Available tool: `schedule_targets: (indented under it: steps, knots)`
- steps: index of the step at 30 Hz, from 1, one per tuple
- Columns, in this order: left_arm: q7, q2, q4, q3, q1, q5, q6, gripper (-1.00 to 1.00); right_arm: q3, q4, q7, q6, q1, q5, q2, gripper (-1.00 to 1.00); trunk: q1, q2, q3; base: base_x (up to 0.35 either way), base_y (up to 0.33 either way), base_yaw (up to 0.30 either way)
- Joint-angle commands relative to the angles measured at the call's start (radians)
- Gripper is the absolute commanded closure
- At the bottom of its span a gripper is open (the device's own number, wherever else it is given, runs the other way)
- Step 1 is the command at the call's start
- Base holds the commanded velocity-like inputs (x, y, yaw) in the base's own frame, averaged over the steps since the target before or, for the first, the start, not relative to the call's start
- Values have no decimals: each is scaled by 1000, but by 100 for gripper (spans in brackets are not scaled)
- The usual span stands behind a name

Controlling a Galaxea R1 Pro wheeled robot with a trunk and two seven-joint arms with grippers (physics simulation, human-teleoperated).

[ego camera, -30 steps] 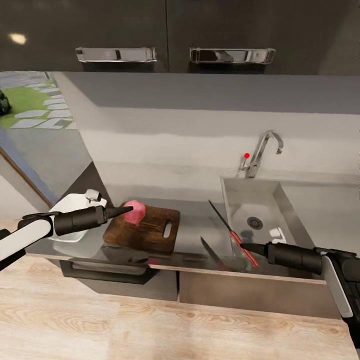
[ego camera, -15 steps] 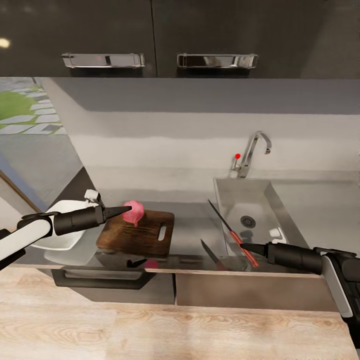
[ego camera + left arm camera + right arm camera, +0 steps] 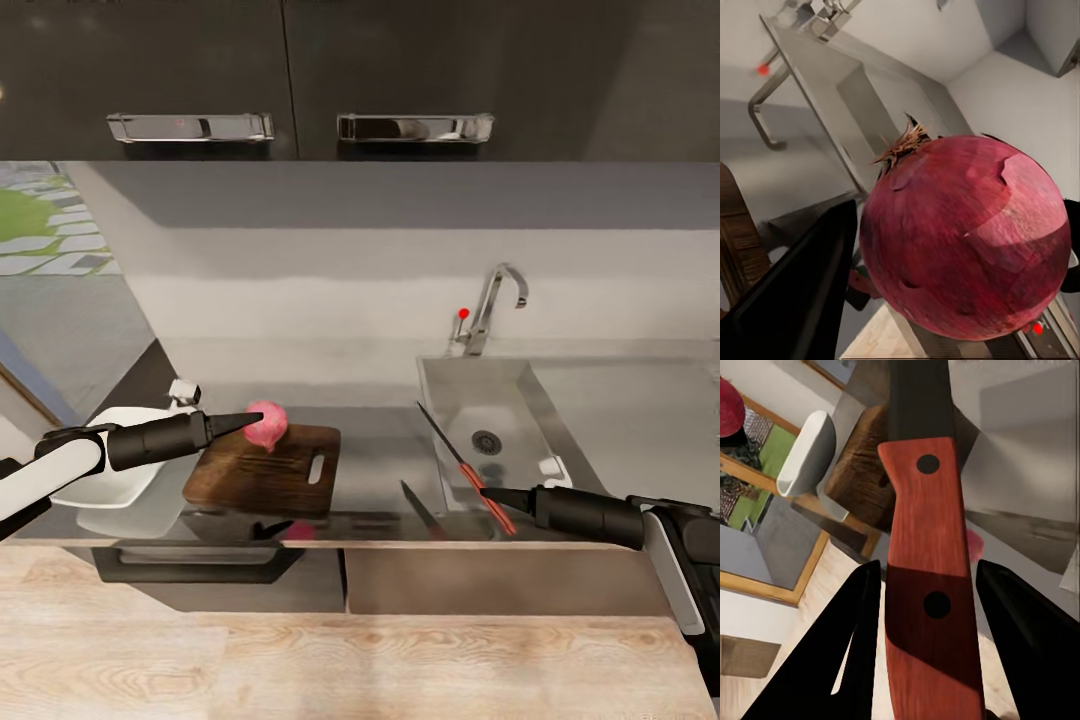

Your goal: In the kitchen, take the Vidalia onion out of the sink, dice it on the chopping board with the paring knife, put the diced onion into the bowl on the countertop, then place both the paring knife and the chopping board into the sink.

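A robot stands at a kitchen table with the onion [image 3: 266, 423] clamped in its left gripper [image 3: 252, 420], held over the far edge of the board [image 3: 260, 469]; whether it touches the wood cannot be told from the head view. In the left wrist view the red-skinned onion [image 3: 964, 236] fills the space beside one dark finger [image 3: 799, 292]. The right gripper [image 3: 490, 494] is clenched on the red handle of the knife [image 3: 464, 466], whose dark blade points up and away over the left edge of the sink [image 3: 520, 380]; the right wrist view shows the riveted handle [image 3: 928, 607] between the two fingers. The white bowl [image 3: 110, 470] sits just left of the board, under the left arm.

The onion is out of the sink and the knife is in hand, so the dicing step appears to be at hand. The next move likely calls for setting the onion down on the board, then swinging the knife well leftward across the table and bringing the blade down onto it.
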Motion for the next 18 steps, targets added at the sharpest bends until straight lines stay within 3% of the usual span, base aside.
schedule_targets:
  steps: [1,10,12,16,18]
  knots:
    - [-1,1,1,-3,-2,11,7,100,0,0,7,6,-1,0,0,100,1,-2,-1,0,0,-156]
    - [13,4,26,-3,-2,10,15,100,0,1,7,6,-1,0,1,100,1,-2,3,0,0,-56]
    - [32,3,37,-3,-2,10,31,100,0,1,7,6,-1,0,2,100,1,-2,3,0,0,-3]
    - [125,0,79,-3,-2,9,83,100,0,1,7,6,-1,0,3,100,1,-2,3,0,0,0]
    - [133,0,87,-3,-2,9,87,100,0,1,7,6,-1,0,3,100,1,-2,3,0,0,0]
